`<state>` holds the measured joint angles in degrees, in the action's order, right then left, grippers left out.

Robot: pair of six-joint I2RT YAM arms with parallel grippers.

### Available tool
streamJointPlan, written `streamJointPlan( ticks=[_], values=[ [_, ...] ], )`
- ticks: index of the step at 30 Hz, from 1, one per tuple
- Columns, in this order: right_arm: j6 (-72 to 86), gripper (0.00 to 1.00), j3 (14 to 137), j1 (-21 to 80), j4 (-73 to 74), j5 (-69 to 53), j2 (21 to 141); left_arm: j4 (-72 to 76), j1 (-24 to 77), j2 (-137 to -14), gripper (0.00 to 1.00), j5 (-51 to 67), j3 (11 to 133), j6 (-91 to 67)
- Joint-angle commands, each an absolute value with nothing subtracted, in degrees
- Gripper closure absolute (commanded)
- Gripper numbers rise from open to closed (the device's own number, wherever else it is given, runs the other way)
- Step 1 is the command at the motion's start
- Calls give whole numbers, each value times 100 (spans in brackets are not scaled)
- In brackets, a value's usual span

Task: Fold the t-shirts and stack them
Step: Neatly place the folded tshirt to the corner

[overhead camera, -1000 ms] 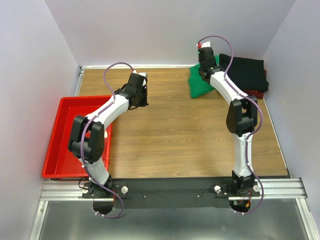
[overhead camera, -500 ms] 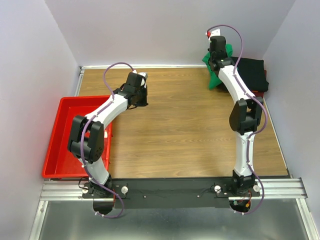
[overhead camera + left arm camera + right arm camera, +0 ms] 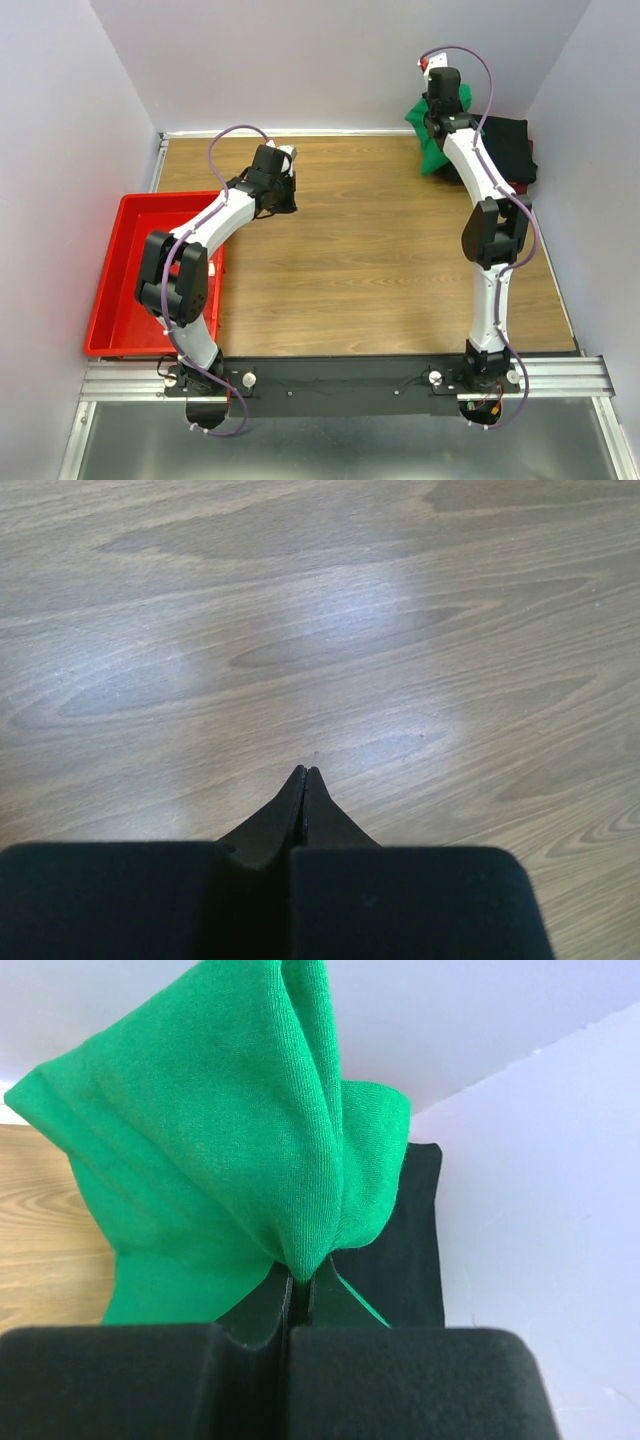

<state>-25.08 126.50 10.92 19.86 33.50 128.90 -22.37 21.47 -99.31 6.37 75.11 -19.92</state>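
Green t-shirt (image 3: 220,1140) aloft, upper right
Right gripper (image 3: 300,1282) pinches it (likely clearing the black t-shirt (image 3: 412,1230)); left gripper (image 3: 305,776) closed, empty.

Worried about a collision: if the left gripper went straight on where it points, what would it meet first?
Probably the bare wooden table: the shut left gripper angles down at it, with nothing in between. How near is unclear.
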Motion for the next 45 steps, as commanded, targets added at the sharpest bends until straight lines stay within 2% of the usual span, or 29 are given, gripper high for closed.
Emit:
streamJointPlan(
  ticks=[1,23,31,32,33,35,36,45],
  values=[
    [-2566,100,12929,932,1863,3173,12437,-2145,2118,-9896,100,809,7418,-1925],
    [-2207,100,12613,238,1872,2453,11918,-2101,2118,-9958,100,984,7392,-1934],
    [-1732,100,12410,-421,1872,1854,12418,-2074,2118,-10037,100,1019,7365,-1942],
    [-1662,93,12462,-500,1863,1898,12541,-2074,2127,-10046,100,1028,7357,-1942],
    [-1583,63,12524,-579,1872,1890,12760,-2074,2127,-10046,100,1037,7356,-1934],
    [-1338,35,12708,-755,1872,1881,12945,-2065,2127,-10046,100,1037,7348,-1925],
    [-1258,0,12752,-782,1872,1872,12998,-2039,2127,-10055,100,1055,7339,-1916],
    [-343,0,12437,-747,1881,950,12411,-2004,2127,-10002,100,1160,7339,-1925]
  ],
)
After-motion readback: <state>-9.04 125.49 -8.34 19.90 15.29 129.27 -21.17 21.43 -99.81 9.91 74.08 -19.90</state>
